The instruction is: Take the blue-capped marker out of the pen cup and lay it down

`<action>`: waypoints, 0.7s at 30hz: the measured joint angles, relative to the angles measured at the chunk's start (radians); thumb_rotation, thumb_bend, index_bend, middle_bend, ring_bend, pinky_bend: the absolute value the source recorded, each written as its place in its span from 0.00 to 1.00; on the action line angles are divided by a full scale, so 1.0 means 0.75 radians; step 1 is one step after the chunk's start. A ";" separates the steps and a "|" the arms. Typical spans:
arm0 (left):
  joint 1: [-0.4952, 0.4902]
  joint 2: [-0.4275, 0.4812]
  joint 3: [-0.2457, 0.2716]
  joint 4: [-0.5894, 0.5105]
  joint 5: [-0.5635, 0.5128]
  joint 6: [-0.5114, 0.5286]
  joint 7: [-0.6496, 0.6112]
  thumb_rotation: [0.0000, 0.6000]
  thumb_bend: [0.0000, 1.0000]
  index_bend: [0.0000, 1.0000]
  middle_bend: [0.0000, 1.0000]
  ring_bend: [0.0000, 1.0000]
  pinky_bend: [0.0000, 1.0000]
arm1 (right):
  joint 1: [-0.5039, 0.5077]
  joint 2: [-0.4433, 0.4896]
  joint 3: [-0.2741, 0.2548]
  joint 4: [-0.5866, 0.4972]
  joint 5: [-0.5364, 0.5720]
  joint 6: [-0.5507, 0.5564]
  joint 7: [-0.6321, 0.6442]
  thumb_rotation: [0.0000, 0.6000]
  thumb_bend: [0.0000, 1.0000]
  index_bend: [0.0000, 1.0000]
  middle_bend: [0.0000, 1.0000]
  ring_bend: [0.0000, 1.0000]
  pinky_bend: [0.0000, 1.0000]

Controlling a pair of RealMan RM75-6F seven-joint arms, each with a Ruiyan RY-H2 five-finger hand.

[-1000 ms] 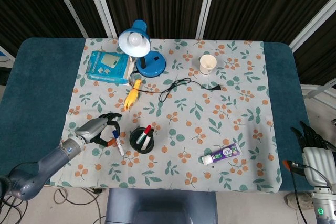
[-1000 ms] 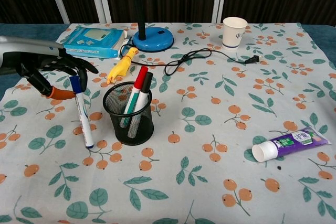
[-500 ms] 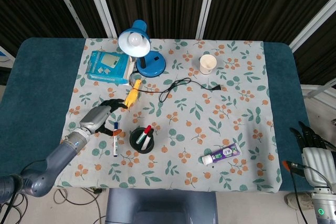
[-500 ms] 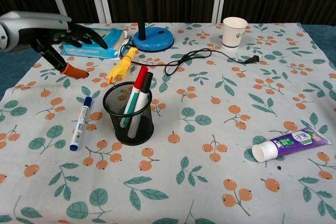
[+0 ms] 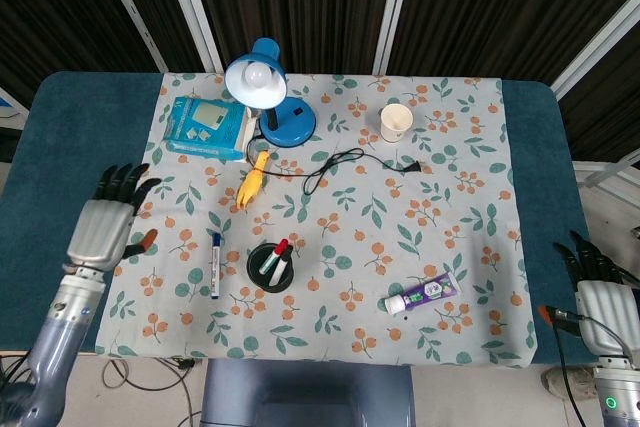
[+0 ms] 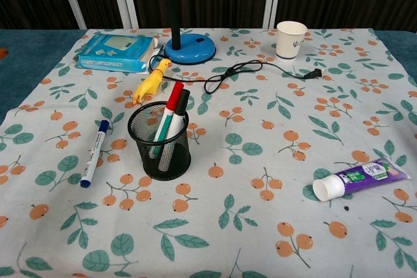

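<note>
The blue-capped marker (image 5: 214, 265) (image 6: 94, 153) lies flat on the floral cloth, left of the black mesh pen cup (image 5: 270, 267) (image 6: 159, 140). Two markers, one red-capped and one black-capped, still stand in the cup. My left hand (image 5: 106, 219) hovers over the blue table edge well left of the marker, fingers spread, holding nothing; the chest view does not show it. My right hand (image 5: 596, 285) rests at the far right edge, away from everything, with its fingers apart.
A blue desk lamp (image 5: 272, 97) with its black cord (image 6: 241, 69), a blue box (image 5: 206, 127), a yellow toy (image 6: 149, 83), a paper cup (image 5: 396, 122) and a purple tube (image 6: 357, 179) lie on the cloth.
My left hand let go of the marker, which dropped flat beside the cup, then the hand pulled away to the left and out of the chest view.
</note>
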 measured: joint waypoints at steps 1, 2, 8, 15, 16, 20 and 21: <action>0.036 0.005 0.018 -0.001 0.028 0.034 -0.002 1.00 0.25 0.16 0.05 0.00 0.00 | 0.000 0.000 0.001 0.000 0.001 0.000 0.000 1.00 0.18 0.16 0.05 0.10 0.18; 0.082 0.009 0.039 0.002 0.067 0.076 -0.014 1.00 0.25 0.16 0.05 0.00 0.00 | 0.000 0.000 0.001 0.000 0.001 0.000 0.000 1.00 0.18 0.16 0.05 0.10 0.18; 0.274 0.006 0.134 0.092 0.257 0.240 -0.162 1.00 0.25 0.16 0.03 0.00 0.00 | -0.001 -0.002 0.001 0.001 -0.001 0.005 -0.003 1.00 0.18 0.16 0.05 0.10 0.18; 0.435 -0.001 0.168 0.214 0.301 0.340 -0.297 1.00 0.25 0.17 0.03 0.00 0.00 | -0.001 -0.003 0.001 0.002 -0.004 0.006 -0.004 1.00 0.18 0.16 0.05 0.10 0.18; 0.448 -0.001 0.163 0.215 0.300 0.344 -0.302 1.00 0.25 0.17 0.03 0.00 0.00 | 0.000 -0.003 0.001 0.002 -0.004 0.005 -0.004 1.00 0.18 0.16 0.05 0.10 0.18; 0.477 0.013 0.141 0.222 0.310 0.341 -0.336 1.00 0.25 0.17 0.02 0.00 0.00 | 0.000 -0.002 0.000 0.001 -0.007 0.006 -0.003 1.00 0.18 0.16 0.05 0.10 0.18; 0.479 0.018 0.139 0.221 0.309 0.332 -0.343 1.00 0.25 0.16 0.02 0.00 0.00 | -0.001 -0.001 -0.002 0.001 -0.008 0.005 -0.002 1.00 0.18 0.16 0.05 0.10 0.18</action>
